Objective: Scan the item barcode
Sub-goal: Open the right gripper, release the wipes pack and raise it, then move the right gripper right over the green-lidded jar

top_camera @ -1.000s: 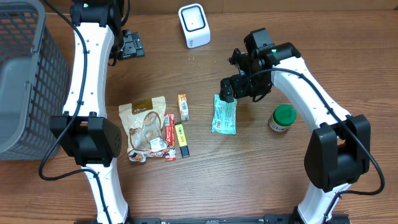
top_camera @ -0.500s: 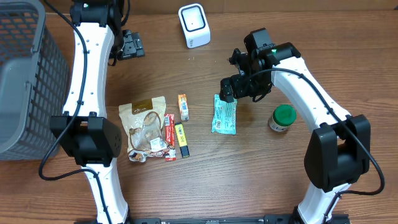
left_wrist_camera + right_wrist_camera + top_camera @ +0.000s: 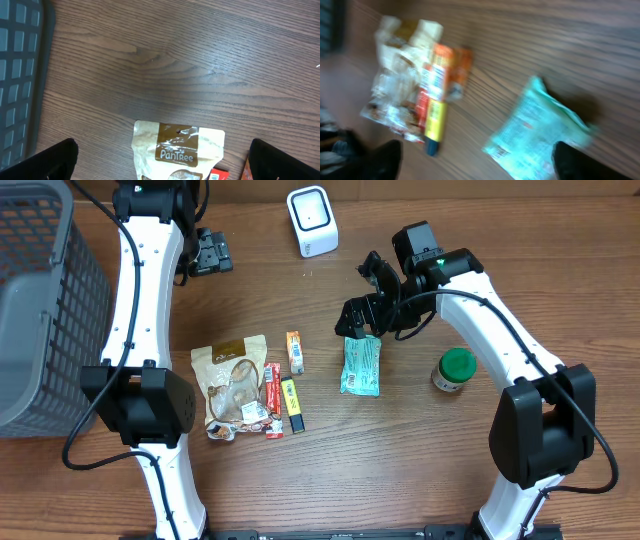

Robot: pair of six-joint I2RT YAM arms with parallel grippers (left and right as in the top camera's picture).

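Overhead view of a wooden table w/ two white robot arms. Compared w/ a sec ago, the right claw has swung a little left and toward the far edge. It still sits over the top end of the teal packet. Its wrist view is motion-blurred, so the arm is prob. mid-move. Both dark fingertips sit at the frame's bottom corners: claw is wide, holding nothing.

The packet lies flat on the table and hasn't shifted. It is well apart from the white scanner at the far edge, so no pickup yet and the scan is still ahead.

The left claw hasn't moved. It's also wide and empty, parked far-left above the snack bag.
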